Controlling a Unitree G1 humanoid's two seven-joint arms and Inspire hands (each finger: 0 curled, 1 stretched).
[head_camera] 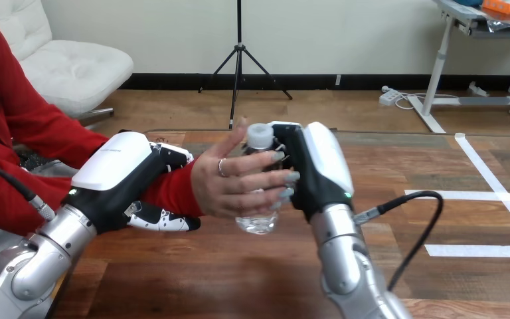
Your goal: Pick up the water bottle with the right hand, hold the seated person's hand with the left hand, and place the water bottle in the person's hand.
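A clear water bottle (pixel 259 216) with a white cap is held upright above the middle of the table. My right hand (pixel 315 166) is shut on it from the right side. The person's hand (pixel 232 179) wraps the bottle from the left, its fingers lying across the bottle's front. My left hand (pixel 129 176) is shut on the person's wrist (pixel 172 189), with fingers over the red sleeve and the thumb under it.
The wooden table (pixel 192 272) stretches below both arms. The person sits at the left side, the red-sleeved forearm reaching in toward the centre. A black cable (pixel 412 219) loops off my right forearm.
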